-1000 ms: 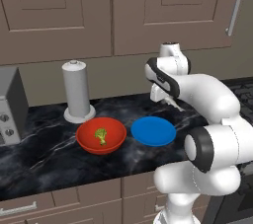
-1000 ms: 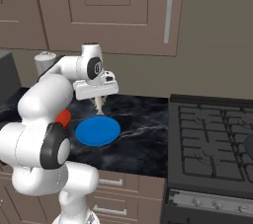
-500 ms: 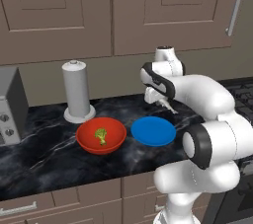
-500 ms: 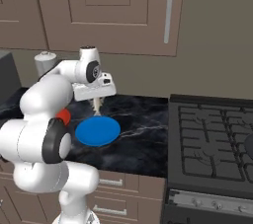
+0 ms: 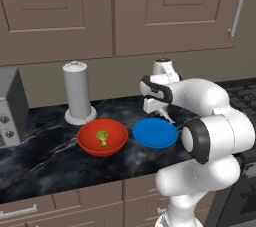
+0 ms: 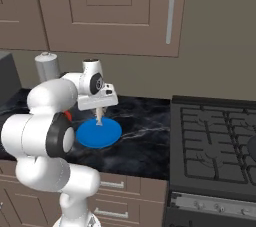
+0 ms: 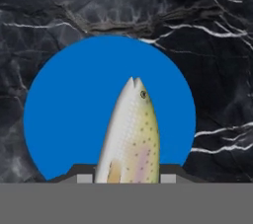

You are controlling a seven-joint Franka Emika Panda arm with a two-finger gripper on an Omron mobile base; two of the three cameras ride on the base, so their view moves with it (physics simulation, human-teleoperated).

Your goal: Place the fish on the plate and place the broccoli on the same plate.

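- Blue plate (image 7: 64, 119) lies flat on the black marbled counter (image 5: 45, 153), directly under the gripper (image 7: 127, 177) in the hand view.
- Closed on the fish (image 7: 131, 134), the gripper carries it roughly level, head pointing away from my base; the fingertips show just at either side of the body, low in that view.
- From the right base view the fish (image 6: 99, 118) hangs a little above the plate (image 6: 99, 134); whether it already touches is hard to tell at this size.
- Broccoli (image 5: 102, 137) sits in the red bowl (image 5: 102, 137) just left of the plate (image 5: 155, 132), near a grey canister (image 5: 78, 92); that half of the task is not yet done.
- To do this step well, I judge: lower straight down over the centre until the body is at the surface, then part the fingers gently, since the fish could slide toward the rim.
- Lift clear vertically before swinging to the bowl, so the fingers do not drag the fish off.
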